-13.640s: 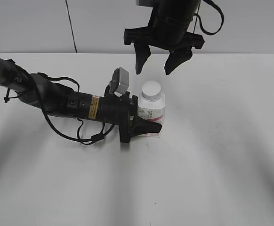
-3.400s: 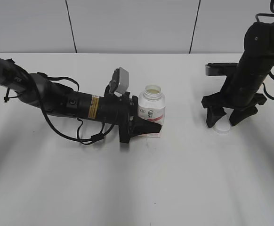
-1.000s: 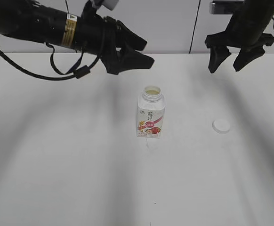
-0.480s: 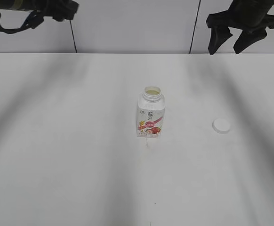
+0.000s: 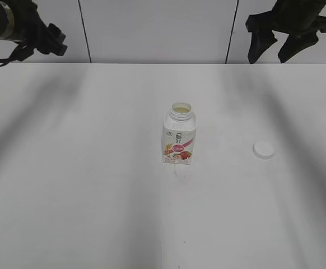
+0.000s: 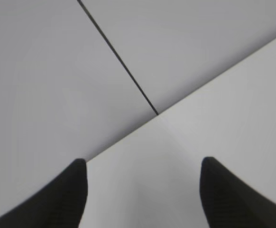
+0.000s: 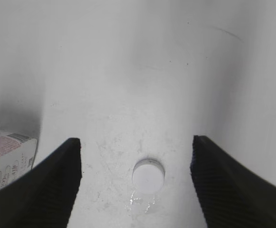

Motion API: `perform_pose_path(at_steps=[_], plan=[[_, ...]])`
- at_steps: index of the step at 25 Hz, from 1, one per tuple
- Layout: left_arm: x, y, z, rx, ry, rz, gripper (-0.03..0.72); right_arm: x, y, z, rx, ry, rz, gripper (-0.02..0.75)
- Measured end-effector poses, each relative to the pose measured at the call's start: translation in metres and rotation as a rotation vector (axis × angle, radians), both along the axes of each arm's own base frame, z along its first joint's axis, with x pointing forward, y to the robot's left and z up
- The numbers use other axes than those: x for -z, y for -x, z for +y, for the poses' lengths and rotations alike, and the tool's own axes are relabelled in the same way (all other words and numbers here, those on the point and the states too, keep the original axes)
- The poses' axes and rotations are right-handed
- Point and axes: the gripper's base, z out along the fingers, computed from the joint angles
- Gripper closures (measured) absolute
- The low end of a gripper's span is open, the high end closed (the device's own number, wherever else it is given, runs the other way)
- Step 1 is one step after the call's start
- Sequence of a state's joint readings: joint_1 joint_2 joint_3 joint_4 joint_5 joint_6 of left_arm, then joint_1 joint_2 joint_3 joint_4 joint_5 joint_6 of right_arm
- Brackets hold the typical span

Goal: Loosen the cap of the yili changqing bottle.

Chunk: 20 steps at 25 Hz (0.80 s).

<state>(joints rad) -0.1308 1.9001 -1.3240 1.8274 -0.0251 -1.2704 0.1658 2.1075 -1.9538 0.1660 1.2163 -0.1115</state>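
The yili changqing bottle [image 5: 180,140] stands upright at the middle of the white table, its neck open and uncapped. Its edge also shows in the right wrist view [image 7: 7,154]. The white cap [image 5: 263,149] lies flat on the table to the bottle's right, and shows in the right wrist view [image 7: 148,175]. My right gripper [image 5: 274,54] is open and empty, raised high above the cap at the top right; its fingers frame the cap in the right wrist view [image 7: 137,164]. My left gripper [image 6: 143,164] is open and empty; the left arm [image 5: 17,28] sits at the top left, far from the bottle.
The white table [image 5: 96,196] meets a grey panelled wall [image 5: 152,28] at the back. A small wet smear [image 7: 142,202] lies on the table by the cap.
Both grippers have let go and lifted away: the left arm pulled up and off to the far top left, the right rose above the cap. The bottle stays still; the cap has gone from its neck to the table.
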Motion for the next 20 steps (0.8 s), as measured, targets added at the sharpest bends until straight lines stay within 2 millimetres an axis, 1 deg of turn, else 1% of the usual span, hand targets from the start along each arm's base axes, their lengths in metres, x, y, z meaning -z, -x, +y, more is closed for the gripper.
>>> perform_pose_path(at_steps=[4, 9, 11, 16, 18, 20], plan=[[0.013, 0.006, 0.002, -0.01, -0.004, 0.041, 0.228, 0.0, 0.0, 0.0, 0.0, 0.0, 0.0, 0.173], [0.015, 0.006, 0.009, -0.051, -0.014, 0.041, 0.228, 0.0, 0.0, 0.0, -0.002, 0.0, 0.0, 0.173], [0.014, 0.005, 0.016, -0.144, 0.012, 0.031, 0.228, 0.0, 0.0, 0.0, -0.006, 0.001, -0.001, 0.173], [0.017, 0.01, 0.043, -0.53, 0.129, 0.049, 0.228, 0.0, 0.0, 0.0, -0.01, 0.002, -0.001, 0.173], [0.02, 0.014, 0.05, -0.625, 0.13, 0.092, 0.228, 0.0, 0.0, 0.0, -0.011, 0.003, -0.002, 0.173], [0.025, 0.018, 0.05, -0.665, 0.144, 0.152, 0.228, 0.0, 0.0, 0.0, -0.014, 0.004, -0.002, 0.173]])
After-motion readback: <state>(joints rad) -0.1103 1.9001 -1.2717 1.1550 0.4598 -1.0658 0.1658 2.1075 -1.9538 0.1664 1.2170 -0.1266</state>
